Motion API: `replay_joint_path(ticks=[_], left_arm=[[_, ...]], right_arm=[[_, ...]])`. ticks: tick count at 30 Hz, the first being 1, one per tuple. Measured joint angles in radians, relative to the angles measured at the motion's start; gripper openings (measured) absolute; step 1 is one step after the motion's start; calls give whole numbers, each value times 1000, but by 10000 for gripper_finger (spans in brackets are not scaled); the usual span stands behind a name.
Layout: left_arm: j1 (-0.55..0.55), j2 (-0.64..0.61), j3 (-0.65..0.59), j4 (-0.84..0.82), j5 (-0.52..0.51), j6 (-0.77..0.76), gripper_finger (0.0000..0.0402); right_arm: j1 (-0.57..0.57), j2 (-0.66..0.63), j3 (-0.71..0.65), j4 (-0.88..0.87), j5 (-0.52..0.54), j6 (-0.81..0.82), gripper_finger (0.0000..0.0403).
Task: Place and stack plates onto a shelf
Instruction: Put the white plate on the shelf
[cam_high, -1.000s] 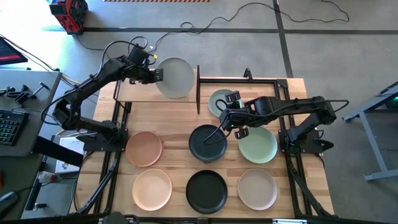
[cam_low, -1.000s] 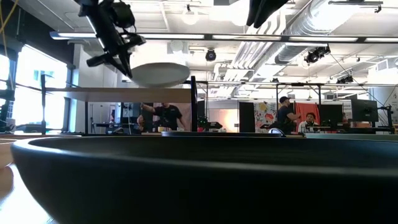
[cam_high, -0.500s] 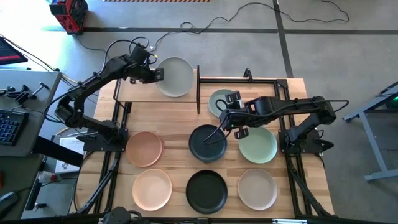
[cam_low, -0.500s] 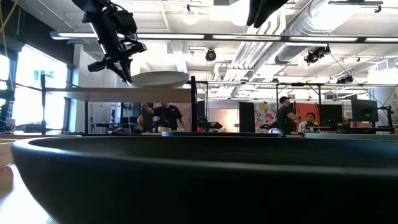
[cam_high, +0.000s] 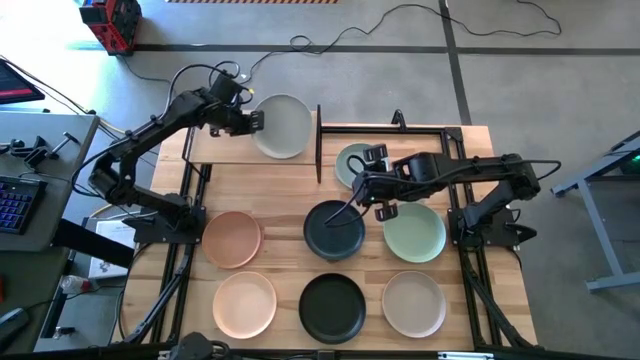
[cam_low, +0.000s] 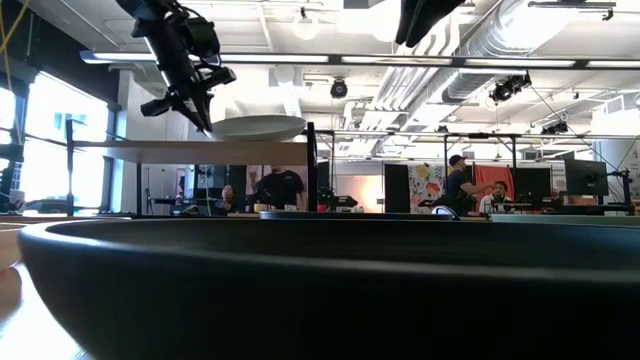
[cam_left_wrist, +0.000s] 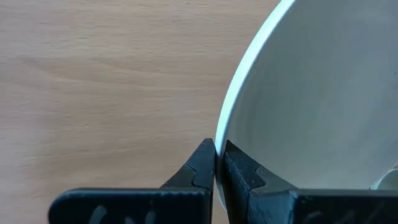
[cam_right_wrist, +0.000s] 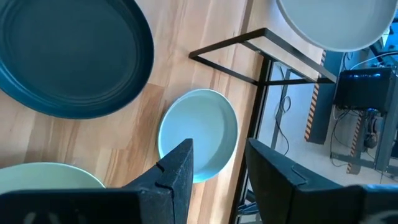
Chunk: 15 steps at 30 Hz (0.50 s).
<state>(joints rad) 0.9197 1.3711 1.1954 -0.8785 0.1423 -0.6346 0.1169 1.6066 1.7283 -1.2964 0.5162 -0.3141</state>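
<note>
My left gripper is over the light-wood shelf at the table's far left, shut on a pale grey-white plate. In the low view the plate sits level at the shelf board's top. My right gripper hangs open over the table's middle, between a pale blue plate, a dark plate and a pale green plate. Its wrist view shows the pale blue plate lying flat on the table ahead of the fingers. My left gripper pinches the pale plate's rim on its left side, one finger inside the plate and one outside. The fingers slant down from the table's left. The plate is level at the shelf board; whether it rests on it I cannot tell.
A peach-pink plate lies left of the dark one. Along the near edge lie a peach plate, a black plate and a beige plate. The shelf's black frame post stands right of the held plate. People move in the room behind.
My left gripper has come down and carried the pale plate from a little above the shelf to the board's top, levelling it. The right arm has kept nearly still.
</note>
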Motion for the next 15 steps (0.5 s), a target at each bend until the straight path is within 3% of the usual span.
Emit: replay_joint_path(ticks=[15], left_arm=[[-3,36,0,-8,-4,36,6]], right_arm=[[0,0,0,3,-2,0,129]])
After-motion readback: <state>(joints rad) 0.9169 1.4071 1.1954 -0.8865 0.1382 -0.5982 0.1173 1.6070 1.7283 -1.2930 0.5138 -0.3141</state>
